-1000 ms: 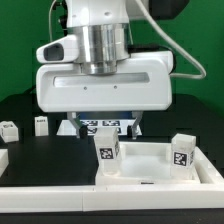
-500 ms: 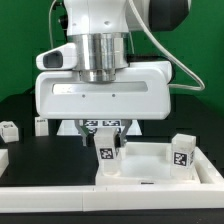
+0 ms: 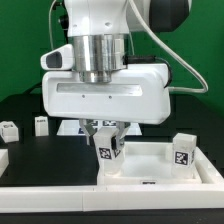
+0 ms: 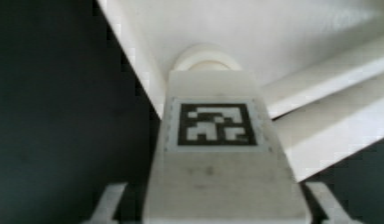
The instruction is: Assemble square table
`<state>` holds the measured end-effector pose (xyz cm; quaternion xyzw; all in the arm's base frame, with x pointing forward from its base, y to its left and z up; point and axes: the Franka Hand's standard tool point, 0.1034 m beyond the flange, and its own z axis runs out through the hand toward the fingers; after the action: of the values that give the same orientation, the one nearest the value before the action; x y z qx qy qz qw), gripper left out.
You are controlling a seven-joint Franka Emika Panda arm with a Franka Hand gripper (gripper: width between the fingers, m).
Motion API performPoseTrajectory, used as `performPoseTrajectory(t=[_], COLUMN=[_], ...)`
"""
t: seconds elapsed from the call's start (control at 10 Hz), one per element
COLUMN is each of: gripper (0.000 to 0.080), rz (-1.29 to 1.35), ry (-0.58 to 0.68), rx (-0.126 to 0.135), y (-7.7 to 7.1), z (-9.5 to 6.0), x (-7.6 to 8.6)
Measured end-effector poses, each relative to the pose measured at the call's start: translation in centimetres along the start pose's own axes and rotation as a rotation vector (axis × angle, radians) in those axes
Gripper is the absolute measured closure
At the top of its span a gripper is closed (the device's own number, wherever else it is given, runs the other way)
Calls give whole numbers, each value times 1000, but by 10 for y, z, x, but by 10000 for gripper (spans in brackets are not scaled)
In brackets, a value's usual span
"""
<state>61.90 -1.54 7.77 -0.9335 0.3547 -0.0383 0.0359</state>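
The square tabletop point(image 3: 140, 170) lies hollow face up at the front of the exterior view. Two tagged white legs stand upright in it, one at its near left corner point(image 3: 108, 148) and one at its right point(image 3: 181, 153). My gripper point(image 3: 107, 130) comes down from above onto the left leg and is shut on its top. In the wrist view this leg point(image 4: 215, 130) fills the space between my fingers point(image 4: 118, 205), with its tag facing the camera, and the tabletop point(image 4: 331, 60) lies behind it. Two loose legs point(image 3: 9, 130) point(image 3: 41, 125) stand at the exterior view's left.
The marker board point(image 3: 80, 127) lies behind the tabletop, partly hidden by my hand. A long white bar point(image 3: 50, 190) runs along the front edge, and another white piece point(image 3: 3, 158) lies at the far left. The table is black.
My hand has come down and forward onto the left leg and has turned, so its body now sits tilted. The fingers now reach the leg's top. The tabletop and its right leg have shifted slightly right.
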Motion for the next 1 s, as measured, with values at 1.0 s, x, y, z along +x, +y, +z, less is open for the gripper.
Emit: performPoseTrajectory(t=[1.0], gripper=[509], rz=[966], ry=[2], rx=[49], y=[-22], z=[2], x=[-16])
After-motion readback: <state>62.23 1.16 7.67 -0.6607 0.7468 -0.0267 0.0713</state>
